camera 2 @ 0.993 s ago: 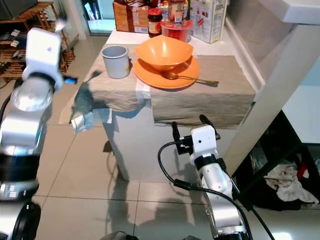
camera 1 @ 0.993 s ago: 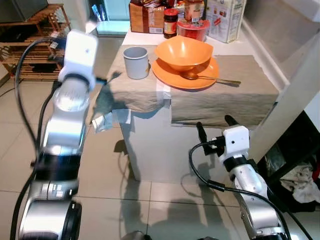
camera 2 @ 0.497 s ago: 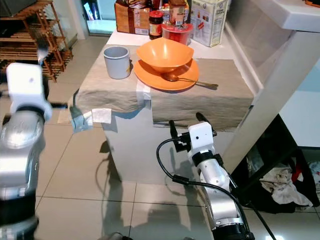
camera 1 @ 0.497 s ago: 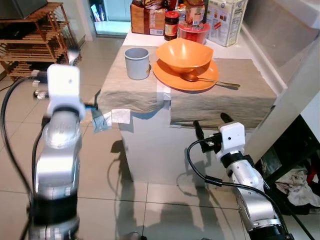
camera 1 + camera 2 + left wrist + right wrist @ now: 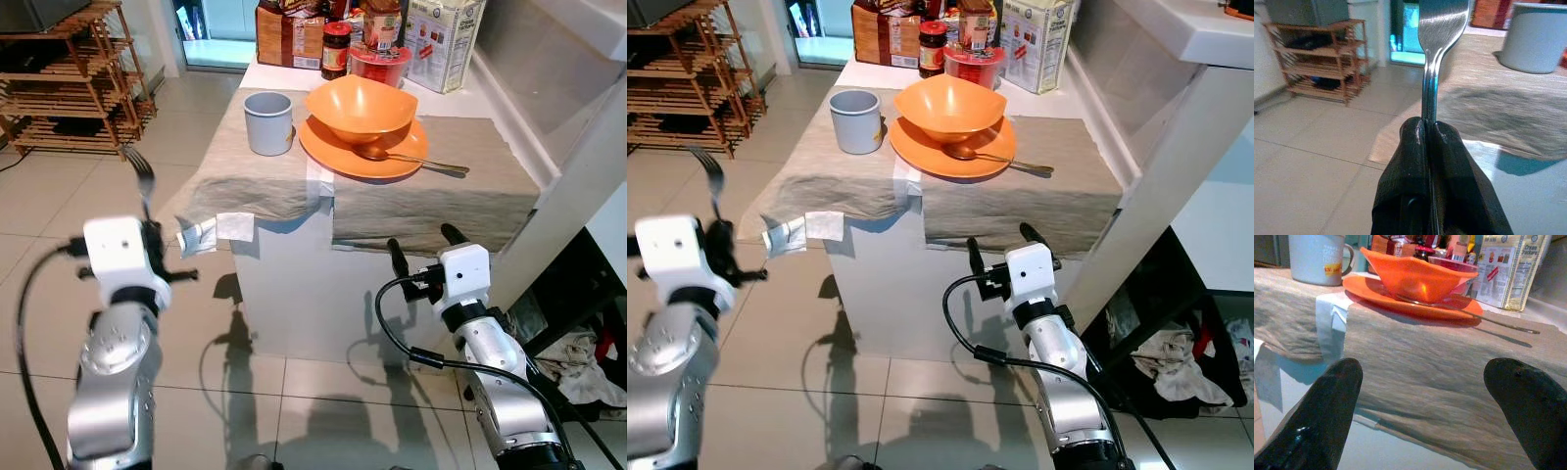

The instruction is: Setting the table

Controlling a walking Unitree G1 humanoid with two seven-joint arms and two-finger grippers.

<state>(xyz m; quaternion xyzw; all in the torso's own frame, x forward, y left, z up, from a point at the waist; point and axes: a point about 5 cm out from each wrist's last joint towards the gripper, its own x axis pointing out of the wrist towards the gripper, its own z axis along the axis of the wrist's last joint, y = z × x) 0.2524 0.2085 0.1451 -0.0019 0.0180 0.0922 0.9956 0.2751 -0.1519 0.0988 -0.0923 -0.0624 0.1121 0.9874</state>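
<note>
My left gripper (image 5: 149,233) is shut on a metal fork (image 5: 143,180), held upright with its tines up, just above table height, to the left of the small table. The left wrist view has the fork (image 5: 1436,49) rising from the closed fingers (image 5: 1415,147). On the table's beige cloth (image 5: 431,196) sit a grey mug (image 5: 267,122), an orange bowl (image 5: 360,103) on an orange plate (image 5: 328,149), and a spoon (image 5: 411,157) resting on the plate's rim. My right gripper (image 5: 423,249) is open just below the table's front edge, with nothing between its fingers (image 5: 1327,411).
Jars, boxes and a carton (image 5: 441,39) crowd the table's back edge. A white counter (image 5: 588,147) flanks the right side. A wooden rack (image 5: 69,78) stands at the far left. Taped paper (image 5: 211,230) hangs off the cloth's left corner. Crumpled cloth (image 5: 588,362) lies on the floor at right.
My left arm has dropped beside the table's left edge to just above table height, still gripping the fork. The right arm has barely moved.
</note>
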